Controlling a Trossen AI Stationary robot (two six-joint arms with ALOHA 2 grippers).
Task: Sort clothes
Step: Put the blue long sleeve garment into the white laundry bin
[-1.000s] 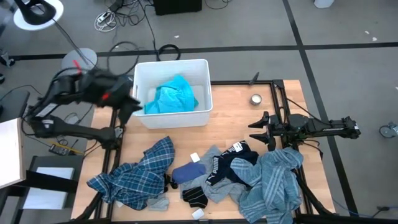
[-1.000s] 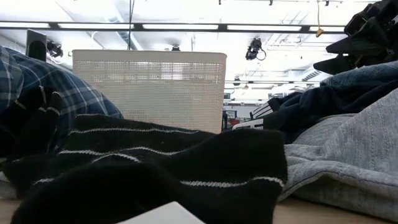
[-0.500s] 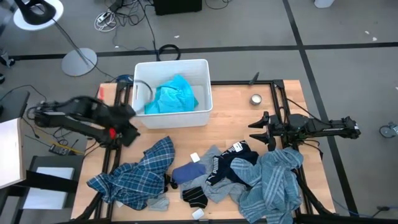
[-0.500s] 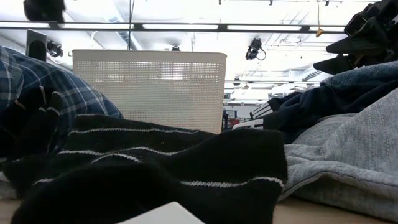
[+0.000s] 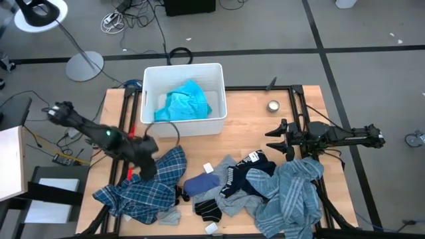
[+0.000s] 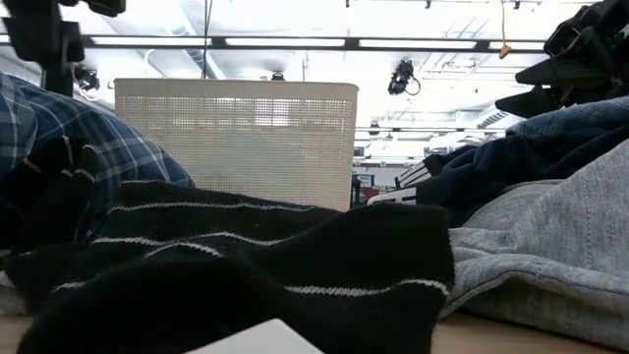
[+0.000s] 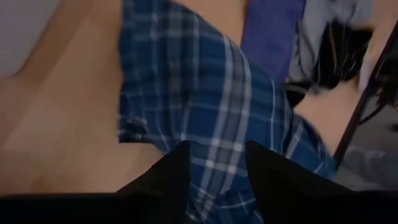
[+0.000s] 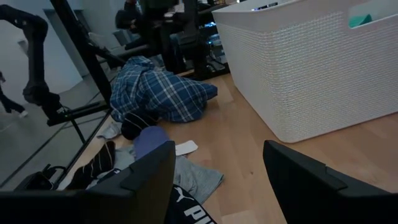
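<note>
The turquoise shirt (image 5: 182, 101) lies in the white bin (image 5: 218, 119). The blue plaid shirt (image 5: 143, 189) lies crumpled at the near left. My left gripper (image 5: 151, 167) is open high over the plaid shirt's far corner (image 7: 205, 99), its fingers well above the cloth below. A navy piece (image 5: 201, 184), a black striped piece (image 5: 209, 210), grey pieces (image 5: 229, 192) and the light-blue striped shirt (image 5: 292, 192) lie heaped at the near middle and right. My right gripper (image 5: 273, 139) is open and empty, hovering beyond the heap; it also shows in its own wrist view (image 8: 217, 186).
The bin stands at the far edge, left of the middle. A small metal round thing (image 5: 273, 105) sits at the far right. White cards (image 5: 208, 168) lie among the clothes. Bare wood shows between the bin and the heap (image 5: 246, 133).
My left arm has swung from beside the bin's left wall toward the table's near edge and down, and now hangs over the plaid shirt's far corner. The clothes and my right arm have kept still.
</note>
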